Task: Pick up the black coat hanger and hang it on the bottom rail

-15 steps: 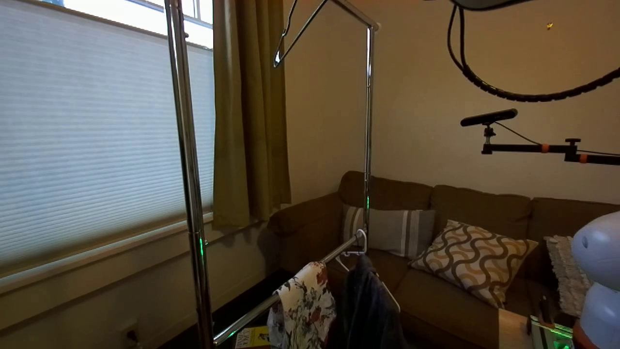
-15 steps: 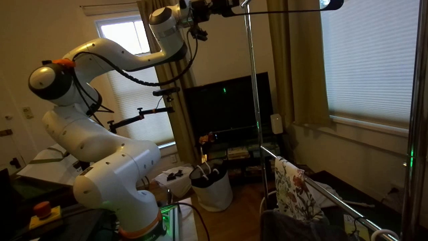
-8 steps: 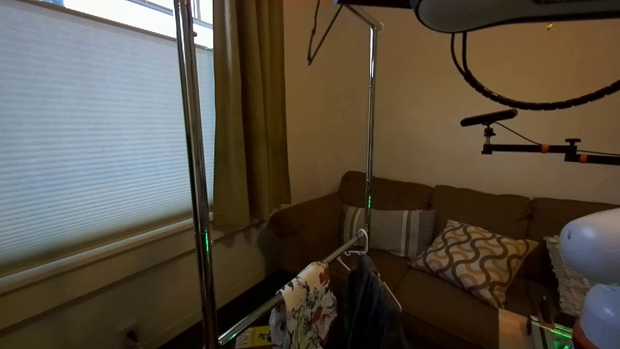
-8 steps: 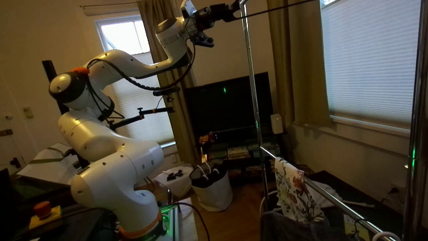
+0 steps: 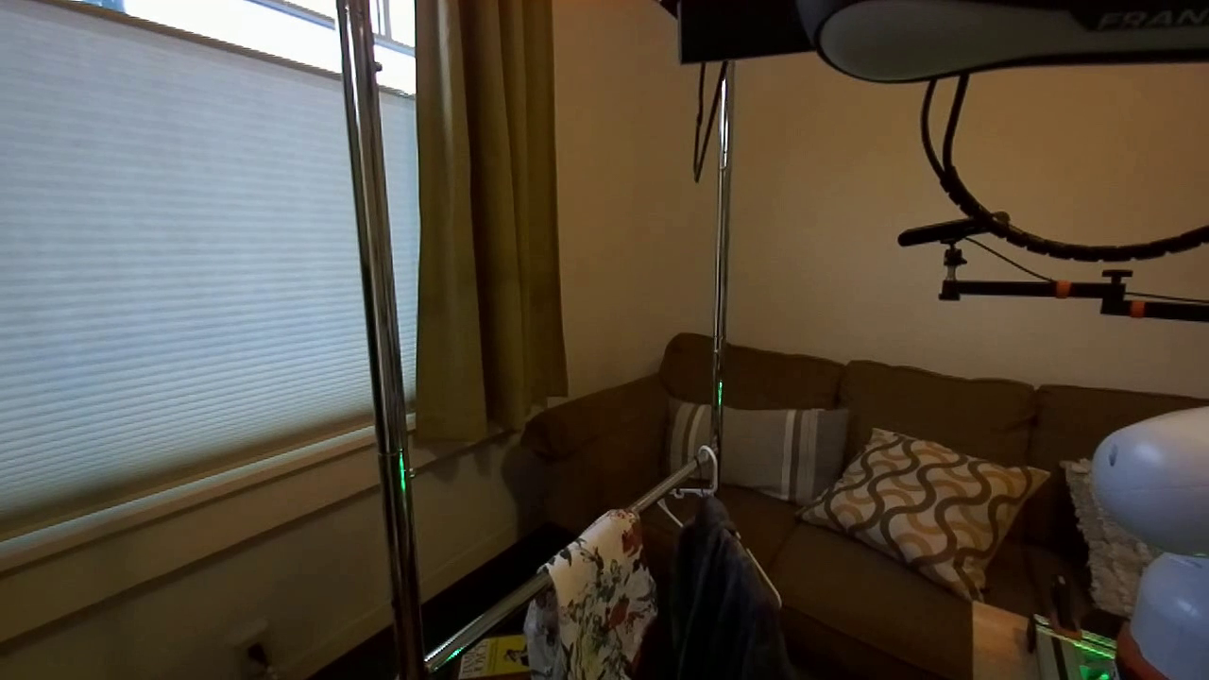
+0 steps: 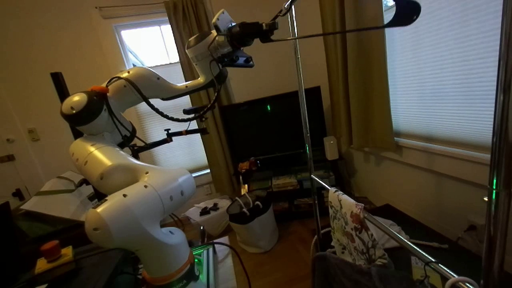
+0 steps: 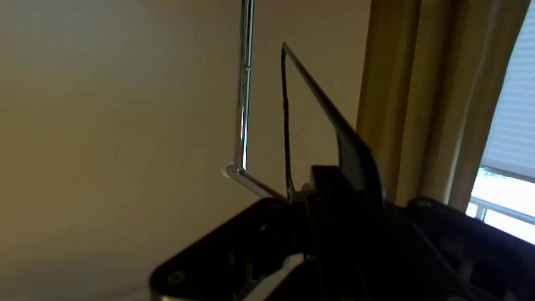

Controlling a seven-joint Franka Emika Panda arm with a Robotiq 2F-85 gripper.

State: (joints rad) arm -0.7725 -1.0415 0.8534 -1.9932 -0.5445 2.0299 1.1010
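Observation:
My gripper [image 6: 270, 33] is shut on the black coat hanger [image 6: 344, 31] and holds it high, near the top of the rack's post. The hanger points away from the gripper toward the window. Its hook overlaps the post top in that view; I cannot tell whether they touch. In an exterior view only the hanger's lower end [image 5: 700, 142] shows. In the wrist view the hanger [image 7: 355, 163] rises from the gripper [image 7: 313, 196]. The bottom rail [image 6: 400, 238] is far below; it shows in both exterior views [image 5: 486, 620].
The rack's chrome posts [image 5: 378, 283] [image 6: 304, 112] stand close to the hanger. A floral cloth [image 5: 604, 586] and a dark garment [image 5: 723, 595] on a white hanger hang on the bottom rail. A camera on a boom [image 5: 954, 231] stands behind the arm. A fabric basket [image 6: 254, 228] stands on the floor.
My gripper has come down with the hanger, then drawn back slightly toward the arm's base. The rack's near post shifted slightly between one second and half a second ago.

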